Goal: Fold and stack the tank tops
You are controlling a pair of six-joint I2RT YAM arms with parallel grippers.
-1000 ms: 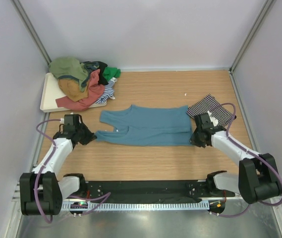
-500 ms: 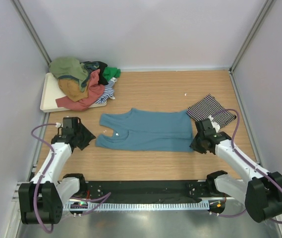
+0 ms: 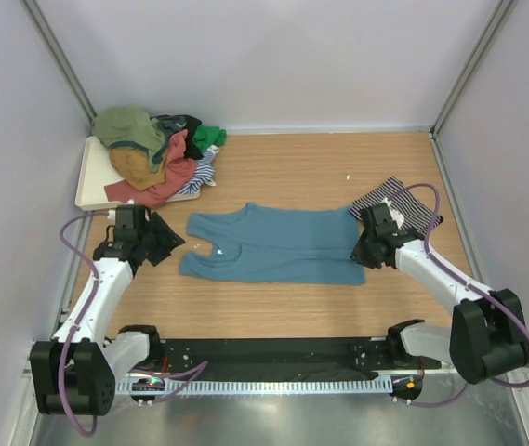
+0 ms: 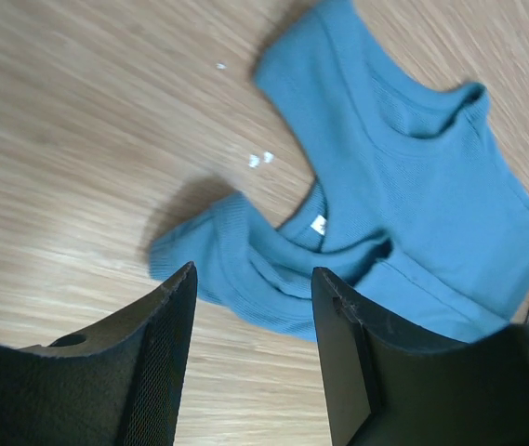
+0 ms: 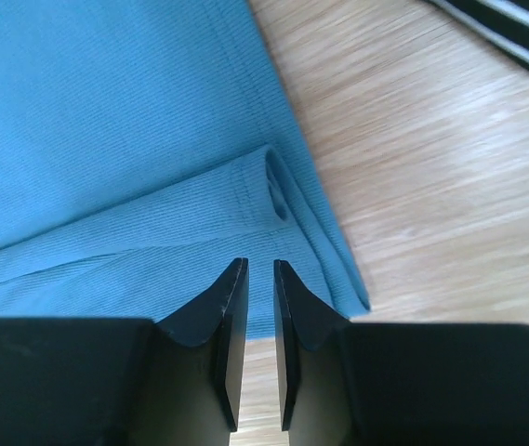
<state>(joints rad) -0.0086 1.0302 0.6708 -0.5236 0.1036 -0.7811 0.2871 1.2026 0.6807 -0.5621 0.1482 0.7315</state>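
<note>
A teal-blue tank top (image 3: 273,244) lies flat mid-table, folded lengthwise, straps to the left. My left gripper (image 3: 167,243) hovers just left of the straps, open and empty; in the left wrist view the bunched strap end of the teal top (image 4: 245,269) lies beyond its fingers (image 4: 157,353). My right gripper (image 3: 363,255) is over the hem corner at the right end. Its jaws stand a narrow slit apart with nothing between them (image 5: 259,269), above the folded hem of the teal top (image 5: 125,139). A folded black-and-white striped tank top (image 3: 400,202) lies just behind the right gripper.
A white tray (image 3: 89,181) at the back left holds a heap of tank tops (image 3: 152,153) in olive, mustard, coral, green and stripes. Grey walls close in the table on three sides. A black rail (image 3: 273,353) runs along the near edge.
Both grippers have opened and let go of the teal top, which still lies folded lengthwise. The left gripper has risen a little. The right jaws have since narrowed again.
</note>
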